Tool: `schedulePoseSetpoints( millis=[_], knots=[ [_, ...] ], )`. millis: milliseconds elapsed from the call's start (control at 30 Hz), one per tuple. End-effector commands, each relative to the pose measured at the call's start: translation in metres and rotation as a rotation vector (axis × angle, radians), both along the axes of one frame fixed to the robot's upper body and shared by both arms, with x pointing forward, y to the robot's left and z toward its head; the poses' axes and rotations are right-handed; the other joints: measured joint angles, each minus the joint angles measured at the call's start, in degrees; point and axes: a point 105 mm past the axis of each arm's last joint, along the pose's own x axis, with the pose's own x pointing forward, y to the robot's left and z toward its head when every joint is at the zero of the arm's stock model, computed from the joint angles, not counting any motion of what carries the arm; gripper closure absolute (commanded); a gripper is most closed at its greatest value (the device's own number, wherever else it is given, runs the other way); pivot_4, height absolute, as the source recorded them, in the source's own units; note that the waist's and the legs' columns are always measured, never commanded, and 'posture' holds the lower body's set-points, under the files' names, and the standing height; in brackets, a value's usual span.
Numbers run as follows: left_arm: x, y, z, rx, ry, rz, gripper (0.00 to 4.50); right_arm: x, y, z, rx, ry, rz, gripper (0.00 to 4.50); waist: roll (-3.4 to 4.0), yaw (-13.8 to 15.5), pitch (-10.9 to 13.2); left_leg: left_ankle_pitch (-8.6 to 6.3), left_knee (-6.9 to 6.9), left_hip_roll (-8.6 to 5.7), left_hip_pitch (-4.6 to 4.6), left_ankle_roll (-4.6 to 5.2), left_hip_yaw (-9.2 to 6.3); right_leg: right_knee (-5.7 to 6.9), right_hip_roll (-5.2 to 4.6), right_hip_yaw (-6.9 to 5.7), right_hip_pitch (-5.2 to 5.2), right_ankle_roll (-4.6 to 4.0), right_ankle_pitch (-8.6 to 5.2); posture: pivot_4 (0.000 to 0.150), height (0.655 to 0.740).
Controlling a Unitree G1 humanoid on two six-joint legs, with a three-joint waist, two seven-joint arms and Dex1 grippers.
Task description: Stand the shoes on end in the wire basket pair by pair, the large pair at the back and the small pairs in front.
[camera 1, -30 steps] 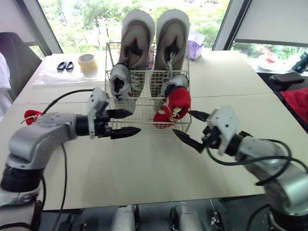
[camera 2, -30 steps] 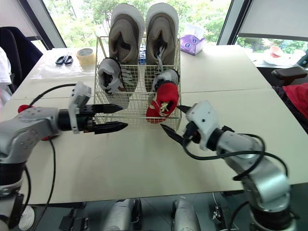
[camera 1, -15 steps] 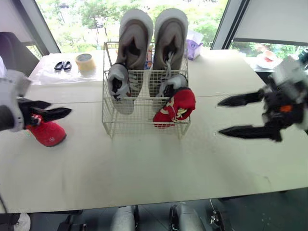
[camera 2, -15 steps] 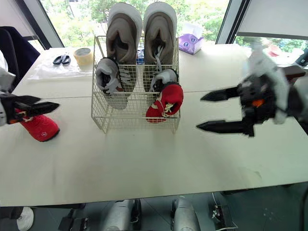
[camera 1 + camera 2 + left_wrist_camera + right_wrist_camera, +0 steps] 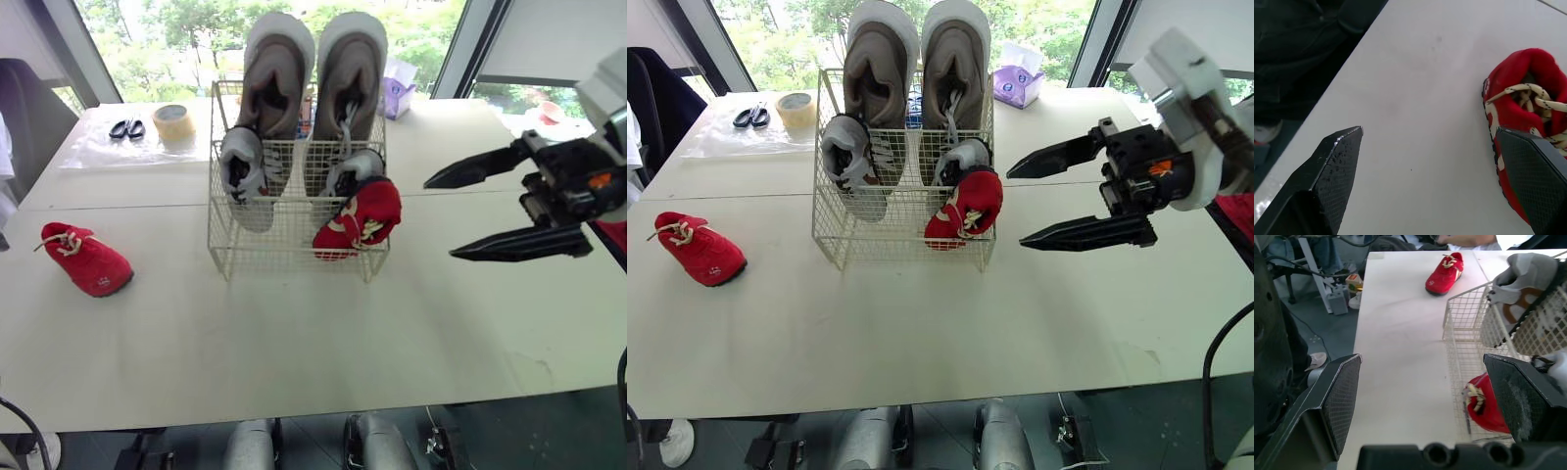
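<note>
At centre right your right gripper [image 5: 1016,211] gapes empty near the wire basket [image 5: 901,235]. Your left gripper [image 5: 1427,132], wide open and empty, hovers by the loose red shoe [image 5: 1520,112].

Likely an office or meeting room: a wide white counter [image 5: 294,333], a dark office chair [image 5: 29,108], tall windows [image 5: 176,29] with a blind [image 5: 558,39], scissors [image 5: 127,129], tape [image 5: 176,124] and tissues [image 5: 397,86].
</note>
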Motion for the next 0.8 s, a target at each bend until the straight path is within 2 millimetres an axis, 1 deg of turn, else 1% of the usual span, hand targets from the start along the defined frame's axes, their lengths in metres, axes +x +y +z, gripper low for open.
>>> schedulePoseSetpoints(
  millis=[33, 133, 233, 367, 433, 500, 533, 567, 600, 700, 767, 800],
  knots=[
    [0.012, 0.003, -0.001, -0.004, -0.042, 0.004, 0.05, -0.010, 0.002, 0.007, 0.009, -0.054, 0.012, 0.18, -0.11, -0.05, -0.01, 0.00, 0.03, 0.00, 0.00, 0.00, -0.01, 0.01, 0.00, -0.01, 0.02, 0.00, 0.00, 0.150, 0.6938],
    [0.023, 0.000, -0.011, -0.019, -0.039, -0.009, 0.05, -0.012, 0.001, 0.004, 0.004, -0.043, -0.012, 0.18, -0.20, -0.17, -0.03, 0.01, 0.05, 0.00, 0.00, -0.01, -0.04, 0.04, 0.00, -0.01, 0.02, -0.01, 0.00, 0.150, 0.6938],
    [0.032, -0.007, -0.021, -0.070, -0.040, -0.030, 0.05, -0.012, -0.003, -0.001, -0.010, -0.037, -0.067, 0.18, -0.23, -0.17, -0.03, 0.01, 0.05, 0.00, 0.00, -0.01, -0.04, 0.04, 0.00, -0.01, 0.02, -0.01, 0.00, 0.150, 0.6938],
    [0.040, -0.012, -0.029, -0.094, -0.045, -0.041, 0.05, -0.014, -0.003, -0.001, 0.004, -0.030, -0.087, 0.18, -0.23, -0.12, -0.04, 0.01, 0.06, 0.00, 0.02, -0.01, -0.02, 0.08, 0.00, -0.01, 0.02, -0.01, 0.01, 0.150, 0.6938],
    [0.046, -0.014, -0.040, -0.109, -0.050, -0.044, 0.05, -0.015, -0.002, 0.000, 0.013, -0.027, -0.092, 0.18, -0.24, -0.05, -0.04, 0.02, 0.08, 0.00, 0.03, -0.02, -0.05, 0.14, -0.01, -0.01, 0.03, -0.01, 0.00, 0.150, 0.6938],
    [0.052, -0.019, -0.063, -0.139, -0.032, -0.065, 0.05, -0.015, -0.001, 0.001, 0.016, -0.030, -0.099, 0.18, -0.23, -0.03, -0.05, 0.02, 0.16, 0.00, 0.04, -0.02, -0.07, 0.16, -0.01, -0.02, 0.08, -0.01, 0.00, 0.150, 0.6938],
    [0.053, -0.019, -0.074, -0.137, -0.018, -0.071, 0.28, -0.015, -0.001, 0.001, 0.015, -0.034, -0.103, 0.07, -0.22, -0.04, -0.06, 0.01, 0.20, 0.00, 0.05, -0.01, -0.06, 0.18, -0.01, -0.02, 0.09, -0.01, 0.01, 0.150, 0.6938],
    [0.054, -0.020, -0.081, -0.134, -0.008, -0.080, 0.60, -0.015, -0.001, 0.002, 0.012, -0.037, -0.108, 0.00, -0.22, -0.03, -0.06, 0.00, 0.25, 0.01, 0.06, 0.00, -0.07, 0.20, -0.01, -0.02, 0.12, -0.01, 0.00, 0.150, 0.6938],
    [0.055, -0.020, -0.084, -0.130, -0.006, -0.090, 0.94, -0.015, -0.001, 0.002, 0.011, -0.038, -0.111, 0.00, -0.17, 0.01, -0.09, 0.00, 0.29, 0.01, 0.07, 0.01, -0.07, 0.23, -0.01, -0.02, 0.14, -0.01, 0.00, 0.150, 0.6938],
    [0.058, -0.023, -0.085, -0.130, -0.006, -0.110, 2.39, -0.014, -0.002, 0.004, 0.013, -0.038, -0.120, 0.00, -0.02, -0.02, -0.18, -0.03, 0.41, 0.01, 0.20, 0.04, -0.08, 0.35, -0.04, -0.02, 0.26, -0.01, 0.00, 0.150, 0.6938],
    [0.059, -0.025, -0.083, -0.134, -0.008, -0.126, 3.46, -0.014, -0.002, 0.003, 0.009, -0.037, -0.124, 0.00, 0.00, -0.18, -0.19, -0.09, 0.42, 0.01, 0.37, 0.13, -0.09, 0.47, -0.05, 0.00, 0.32, -0.02, 0.00, 0.150, 0.6938],
    [0.059, -0.025, -0.082, -0.137, -0.011, -0.130, 3.91, -0.014, -0.002, 0.002, 0.008, -0.036, -0.125, 0.00, 0.02, -0.24, -0.20, -0.14, 0.42, 0.02, 0.45, 0.22, -0.08, 0.53, -0.05, 0.02, 0.35, -0.02, -0.01, 0.150, 0.6938]
  ],
)
